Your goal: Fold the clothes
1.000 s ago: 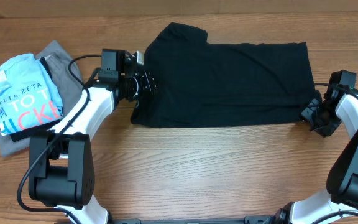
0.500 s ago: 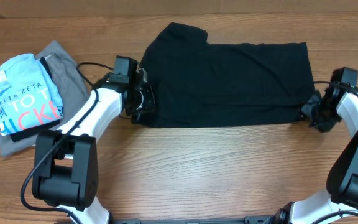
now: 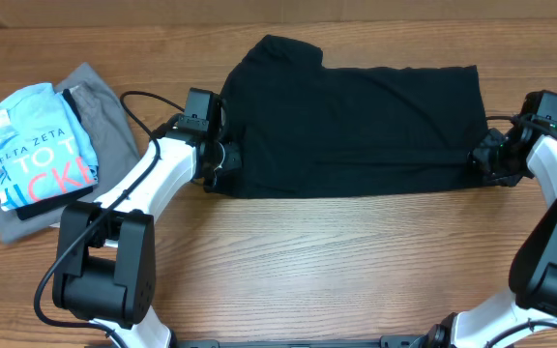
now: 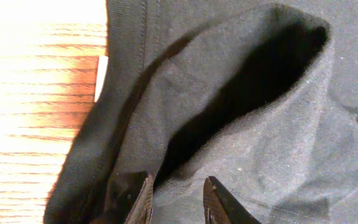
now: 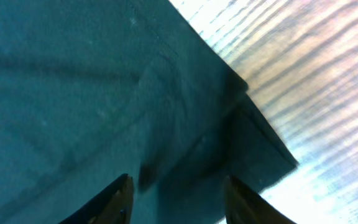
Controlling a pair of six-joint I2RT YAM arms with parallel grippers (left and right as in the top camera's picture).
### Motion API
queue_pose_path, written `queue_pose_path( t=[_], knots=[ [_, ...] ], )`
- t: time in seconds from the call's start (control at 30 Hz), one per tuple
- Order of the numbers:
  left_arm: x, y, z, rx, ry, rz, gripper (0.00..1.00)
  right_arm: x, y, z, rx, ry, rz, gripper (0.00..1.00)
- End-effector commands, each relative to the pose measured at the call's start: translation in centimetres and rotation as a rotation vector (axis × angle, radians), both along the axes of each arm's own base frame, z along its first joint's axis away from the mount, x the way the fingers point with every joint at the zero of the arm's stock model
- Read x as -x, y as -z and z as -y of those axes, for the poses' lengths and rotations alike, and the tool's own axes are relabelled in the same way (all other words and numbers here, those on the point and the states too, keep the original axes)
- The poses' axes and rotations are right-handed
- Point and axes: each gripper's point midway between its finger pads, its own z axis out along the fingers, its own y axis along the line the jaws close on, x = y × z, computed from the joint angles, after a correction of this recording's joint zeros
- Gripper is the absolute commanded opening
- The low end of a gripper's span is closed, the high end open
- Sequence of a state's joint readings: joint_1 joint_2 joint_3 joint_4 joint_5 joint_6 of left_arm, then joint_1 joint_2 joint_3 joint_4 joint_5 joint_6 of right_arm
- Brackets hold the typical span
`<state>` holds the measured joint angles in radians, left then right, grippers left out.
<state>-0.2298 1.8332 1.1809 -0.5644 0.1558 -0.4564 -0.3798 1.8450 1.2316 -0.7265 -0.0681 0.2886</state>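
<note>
The black T-shirt lies spread flat across the middle of the table, one sleeve pointing to the far edge. My left gripper is at its lower left edge. In the left wrist view its fingers are apart over a raised fold of the black fabric, and a bit of white label shows at the hem. My right gripper is at the shirt's lower right corner. In the right wrist view its fingers are apart over that corner.
A light blue shirt with lettering lies on a grey garment at the left side of the table. Bare wood runs along the front.
My left gripper has moved back toward me along the shirt's lower left edge. My right gripper has shifted slightly up along the shirt's right corner.
</note>
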Motion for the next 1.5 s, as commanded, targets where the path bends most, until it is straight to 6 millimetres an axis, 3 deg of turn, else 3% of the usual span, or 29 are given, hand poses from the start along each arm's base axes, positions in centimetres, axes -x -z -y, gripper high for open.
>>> queue_pose_path(
  t=[0.0, 0.3, 0.57, 0.8, 0.97, 1.03, 1.17, 1.37, 1.47],
  knots=[
    [-0.1, 0.5, -0.3, -0.033, -0.001, 0.001, 0.32, -1.0, 0.4, 0.2, -0.01, -0.003, 0.016, 0.47],
    [-0.5, 1.0, -0.2, -0.025, 0.001, 0.037, 0.34, -1.3, 0.3, 0.3, -0.004, -0.003, 0.031, 0.43],
    [0.7, 3.8, -0.4, -0.037, 0.004, -0.03, 0.31, -1.4, 0.3, 0.3, -0.002, -0.003, 0.037, 0.42],
    [1.8, 7.0, -0.7, -0.058, 0.004, -0.115, 0.28, -1.8, 0.1, 0.5, 0.005, -0.003, 0.054, 0.33],
    [2.2, 7.6, -0.9, -0.07, 0.003, -0.138, 0.26, -2.1, 0.0, 0.6, 0.009, -0.003, 0.064, 0.33],
    [2.2, 7.5, -0.9, -0.07, 0.003, -0.137, 0.25, -2.2, 0.0, 0.7, 0.011, -0.003, 0.07, 0.28],
    [2.2, 7.6, -0.9, -0.07, 0.003, -0.138, 0.25, -2.5, -0.1, 0.7, 0.016, -0.003, 0.081, 0.04],
    [2.2, 7.6, -0.9, -0.07, 0.003, -0.139, 0.25, -2.6, -0.2, 0.8, 0.018, -0.003, 0.087, 0.04],
    [2.3, 7.6, -0.9, -0.07, 0.003, -0.14, 0.25, -3.7, -0.7, 0.8, 0.012, -0.004, 0.139, 0.04]
  ],
)
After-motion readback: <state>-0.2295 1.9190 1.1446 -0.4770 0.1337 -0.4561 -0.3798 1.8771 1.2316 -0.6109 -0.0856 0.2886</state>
